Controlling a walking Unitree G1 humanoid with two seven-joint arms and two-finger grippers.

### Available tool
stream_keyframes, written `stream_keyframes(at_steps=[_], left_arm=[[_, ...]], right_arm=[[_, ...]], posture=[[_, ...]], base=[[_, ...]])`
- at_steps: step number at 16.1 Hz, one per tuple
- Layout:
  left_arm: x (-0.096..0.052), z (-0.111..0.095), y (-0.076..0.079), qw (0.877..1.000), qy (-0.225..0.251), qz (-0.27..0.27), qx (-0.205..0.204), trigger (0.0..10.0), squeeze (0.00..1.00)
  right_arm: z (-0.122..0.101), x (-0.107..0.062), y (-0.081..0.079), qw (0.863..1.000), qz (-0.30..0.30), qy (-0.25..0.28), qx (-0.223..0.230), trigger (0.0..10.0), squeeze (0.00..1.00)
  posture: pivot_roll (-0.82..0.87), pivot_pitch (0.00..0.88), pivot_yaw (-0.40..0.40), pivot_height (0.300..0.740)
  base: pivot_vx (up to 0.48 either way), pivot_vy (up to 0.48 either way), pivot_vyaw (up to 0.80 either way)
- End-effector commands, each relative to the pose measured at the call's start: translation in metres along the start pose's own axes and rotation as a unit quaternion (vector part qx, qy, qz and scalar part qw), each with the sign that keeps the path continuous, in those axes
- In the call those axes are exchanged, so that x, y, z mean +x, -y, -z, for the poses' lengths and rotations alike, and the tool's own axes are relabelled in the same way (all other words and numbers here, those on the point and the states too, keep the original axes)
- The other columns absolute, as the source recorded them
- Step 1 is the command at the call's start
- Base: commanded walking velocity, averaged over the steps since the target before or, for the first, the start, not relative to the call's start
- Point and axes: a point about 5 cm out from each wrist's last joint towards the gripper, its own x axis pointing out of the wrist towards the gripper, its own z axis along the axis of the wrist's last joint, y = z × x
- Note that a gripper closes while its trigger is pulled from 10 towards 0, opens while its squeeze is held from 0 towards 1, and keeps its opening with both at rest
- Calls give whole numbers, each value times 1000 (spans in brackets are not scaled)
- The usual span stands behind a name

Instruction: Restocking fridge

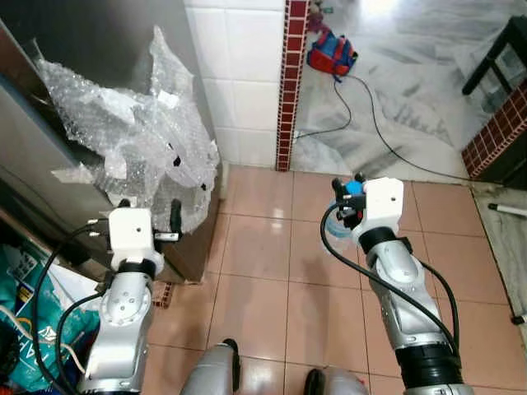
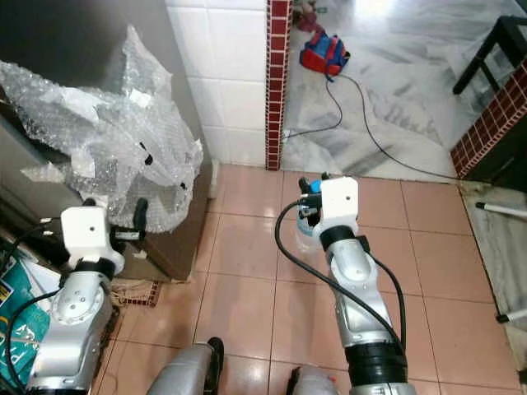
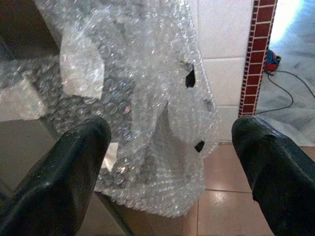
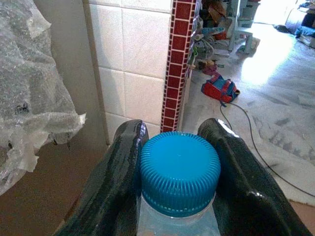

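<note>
right gripper (image 4: 178,172) clamped on a blue-capped water bottle (image 4: 179,169), cap between the fingers, above the tiled floor (image 1: 272,271). left gripper (image 3: 172,162) spread open, empty, facing bubble wrap (image 3: 138,98) just ahead.

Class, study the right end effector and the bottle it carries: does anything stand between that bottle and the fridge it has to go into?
The right end effector is shut on the blue-capped bottle. The grey appliance, apparently the fridge, is draped with bubble wrap and looks closed. The open left end effector faces that wrap.
</note>
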Motion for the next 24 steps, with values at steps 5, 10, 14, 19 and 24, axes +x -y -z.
stream_keyframes(at_steps=[5, 10, 14, 19, 24], left_arm=[[1, 0, -13, 999, 5, -44, 21, 10000, 0], [-15, 6, 8, 996, -19, 77, -43, 10000, 839], [-23, 6, -26, 998, -12, -53, -25, 10000, 525], [4, -12, -31, 999, 22, -35, 22, 10000, 0], [16, -15, -31, 997, 23, 14, 71, 10000, 0]], right_arm=[[-8, 5, -3, 1000, -10, 19, -3, 10000, 0], [-6, 4, -2, 1000, -11, 15, -1, 10000, 0], [-4, 6, -2, 1000, -17, 11, -7, 10000, 0], [-11, 17, -5, 999, -30, 26, -15, 10000, 0], [-12, 19, -1, 999, -19, 38, -25, 10000, 0]], posture=[[45, 127, 17, 740], [39, 132, 21, 740], [56, 143, 8, 740], [85, 117, 4, 740], [75, 106, 14, 740]], base=[[0, 0, 453], [0, 0, 85], [0, 0, 313], [0, 0, 765], [0, 0, 763]])
